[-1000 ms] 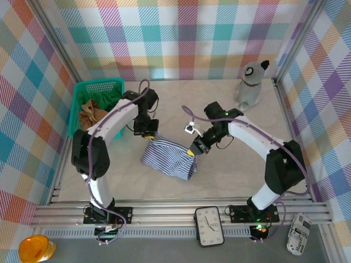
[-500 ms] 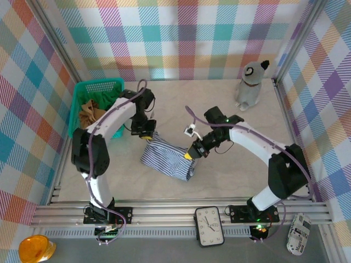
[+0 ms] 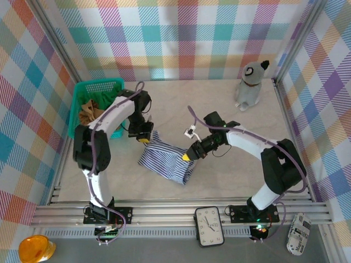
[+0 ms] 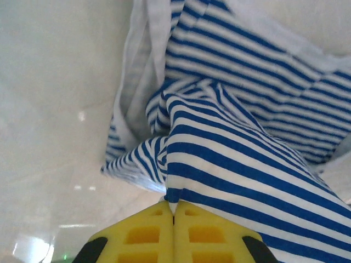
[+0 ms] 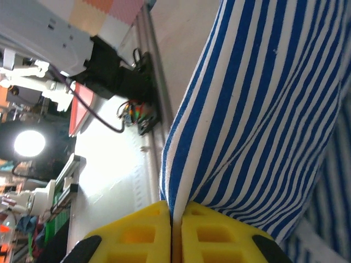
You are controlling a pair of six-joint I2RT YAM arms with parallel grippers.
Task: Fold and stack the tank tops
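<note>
Striped tank top (image 3: 163, 160): bunched on the table (image 3: 230, 181), right of the teal basket (image 3: 97, 84) and apart from it.
Left gripper (image 3: 143, 138): at the top's basket-side corner. The left wrist view shows its yellow pads (image 4: 148, 233) pressed together on a fold of stripes.
Right gripper (image 3: 187, 156): at the edge farthest from the basket. The right wrist view shows its yellow pads (image 5: 142, 230) pinching a raised sheet of striped cloth.
Basket contents, seen from overhead: tan top (image 3: 88, 115) and green top (image 3: 112, 97).

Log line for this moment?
left gripper: shut on navy-and-white striped cloth tank top | right gripper: shut on same top | tan top, green top: in teal mesh basket
</note>
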